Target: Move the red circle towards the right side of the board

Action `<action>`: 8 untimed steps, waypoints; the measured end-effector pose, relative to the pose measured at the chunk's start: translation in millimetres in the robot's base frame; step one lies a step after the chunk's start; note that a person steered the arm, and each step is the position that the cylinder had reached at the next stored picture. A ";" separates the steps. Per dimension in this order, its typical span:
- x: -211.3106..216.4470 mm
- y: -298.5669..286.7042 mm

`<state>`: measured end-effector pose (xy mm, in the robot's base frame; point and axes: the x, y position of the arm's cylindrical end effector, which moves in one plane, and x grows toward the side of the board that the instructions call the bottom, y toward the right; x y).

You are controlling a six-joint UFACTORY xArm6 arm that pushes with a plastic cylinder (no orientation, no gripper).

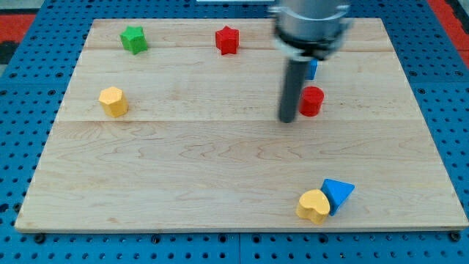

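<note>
The red circle [313, 101] is a short red cylinder standing right of the board's middle. My tip [287, 119] rests on the board just to the circle's left, close against it or touching it. The rod and the arm above it rise over the view's top middle and hide most of the blue cube [313, 68] and the green cylinder seen earlier at the top right.
A red star [228, 39] and a green star [133, 38] sit near the top edge. A yellow hexagon [113, 100] is at the left. A yellow heart [314, 206] and a blue triangle [338, 193] touch each other at the bottom right. The wooden board [183, 169] lies on a blue pegboard.
</note>
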<state>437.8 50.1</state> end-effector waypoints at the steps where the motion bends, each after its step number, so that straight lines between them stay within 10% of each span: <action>1: -18.6 28.8; 4: -39.7 78.6; 6: 19.6 37.2; 8: 88.1 128.6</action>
